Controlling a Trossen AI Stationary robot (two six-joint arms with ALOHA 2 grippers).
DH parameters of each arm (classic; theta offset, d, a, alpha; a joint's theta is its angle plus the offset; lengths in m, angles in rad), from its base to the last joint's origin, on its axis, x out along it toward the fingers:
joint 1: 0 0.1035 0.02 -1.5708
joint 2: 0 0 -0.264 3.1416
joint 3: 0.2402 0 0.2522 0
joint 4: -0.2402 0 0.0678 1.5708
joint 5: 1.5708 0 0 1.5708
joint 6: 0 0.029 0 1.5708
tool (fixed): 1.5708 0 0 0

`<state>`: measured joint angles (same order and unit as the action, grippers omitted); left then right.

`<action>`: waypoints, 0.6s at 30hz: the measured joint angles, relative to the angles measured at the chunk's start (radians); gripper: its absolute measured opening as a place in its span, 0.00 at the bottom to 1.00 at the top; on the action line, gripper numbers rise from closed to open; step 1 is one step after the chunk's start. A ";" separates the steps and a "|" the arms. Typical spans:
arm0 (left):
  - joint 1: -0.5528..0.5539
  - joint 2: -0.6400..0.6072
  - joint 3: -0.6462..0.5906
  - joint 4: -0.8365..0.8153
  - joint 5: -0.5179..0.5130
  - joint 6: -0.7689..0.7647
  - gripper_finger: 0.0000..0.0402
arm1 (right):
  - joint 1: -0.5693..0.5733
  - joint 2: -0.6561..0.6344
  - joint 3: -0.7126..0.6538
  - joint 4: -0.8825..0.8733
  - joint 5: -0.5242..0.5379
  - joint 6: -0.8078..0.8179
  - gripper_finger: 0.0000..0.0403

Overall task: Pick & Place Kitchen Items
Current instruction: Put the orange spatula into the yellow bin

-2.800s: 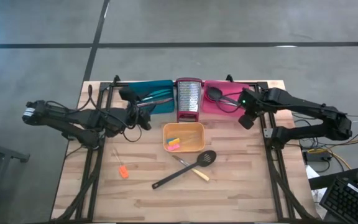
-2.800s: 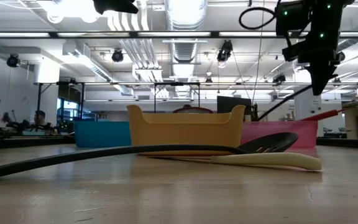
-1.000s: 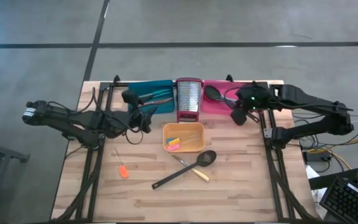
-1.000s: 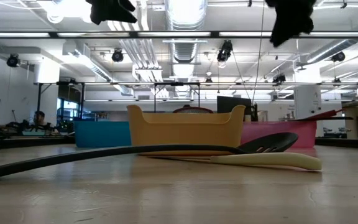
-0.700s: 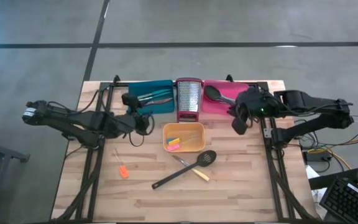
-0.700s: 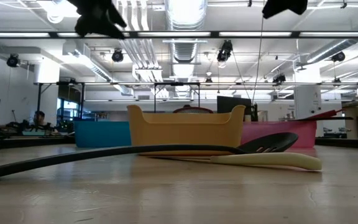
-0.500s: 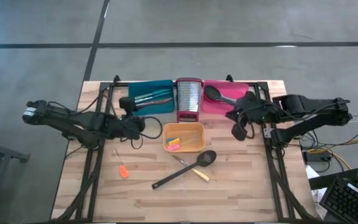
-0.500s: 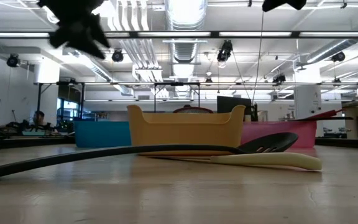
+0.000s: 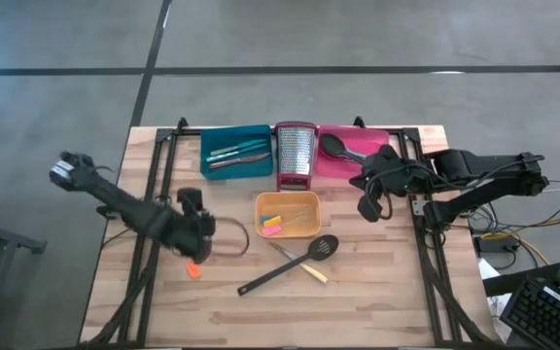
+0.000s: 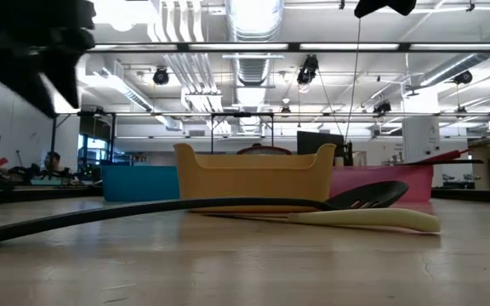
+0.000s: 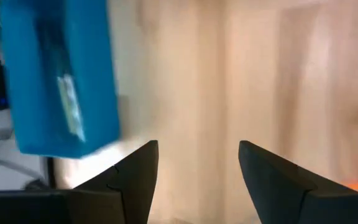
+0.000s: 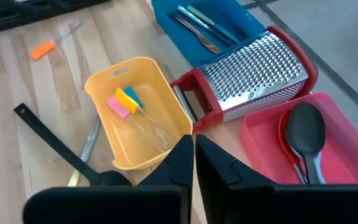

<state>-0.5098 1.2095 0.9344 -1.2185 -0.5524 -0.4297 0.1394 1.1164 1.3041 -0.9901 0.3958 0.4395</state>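
Observation:
A long black slotted spatula (image 9: 290,264) lies flat on the wooden table, crossing a cream-handled tool (image 9: 307,269). A thin orange-handled tool (image 9: 192,264) lies at the near left. My left gripper (image 11: 199,146) hovers open just beside it, tipped downward, with nothing between its fingers. The orange tray (image 9: 304,227) holds pink, yellow and blue pieces (image 12: 123,101). The teal tray (image 9: 212,167) holds thin tools, and the pink tray (image 9: 363,165) holds a black spoon (image 12: 306,134). My right gripper (image 12: 193,155) is shut and empty, raised between the pink tray and the orange tray.
A steel grater with a red base (image 9: 296,156) lies between the teal and pink trays at the far edge. Black arm frames run along the table's left and right sides. Bare wood shows along the near edge.
My left gripper has swung from beside the teal tray toward the table's near edge and down, tipping to point downward, and now hangs by the orange-handled tool. My right gripper has risen and moved to the left. The utensils have not moved.

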 joint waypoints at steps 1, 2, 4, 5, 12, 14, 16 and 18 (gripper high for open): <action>-0.034 0.025 0.000 -0.003 0.015 -0.048 0.57 | 0.000 0.000 0.000 0.000 0.000 0.004 0.02; -0.068 0.049 0.000 -0.002 0.035 -0.091 0.57 | 0.000 0.000 0.000 0.000 0.000 0.010 0.02; -0.128 0.100 0.000 -0.001 0.081 -0.160 0.57 | 0.000 0.000 0.000 0.000 -0.001 0.012 0.03; -0.155 0.126 0.000 -0.001 0.102 -0.189 0.56 | 0.000 0.000 0.000 0.000 -0.001 0.013 0.03; -0.253 0.277 0.001 0.028 0.269 -0.355 0.57 | 0.000 0.000 0.000 0.000 -0.004 0.025 0.03; -0.261 0.306 0.001 0.047 0.357 -0.386 0.57 | 0.000 0.000 0.000 0.000 -0.004 0.034 0.02; -0.264 0.327 0.001 0.063 0.433 -0.417 0.57 | 0.000 0.000 0.000 0.000 -0.004 0.036 0.02; -0.267 0.339 0.001 0.088 0.491 -0.436 0.57 | 0.000 0.000 0.000 0.000 -0.004 0.036 0.02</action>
<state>-0.7768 1.5484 0.9356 -1.1307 -0.0615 -0.8660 0.1394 1.1164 1.3041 -0.9897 0.3916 0.4759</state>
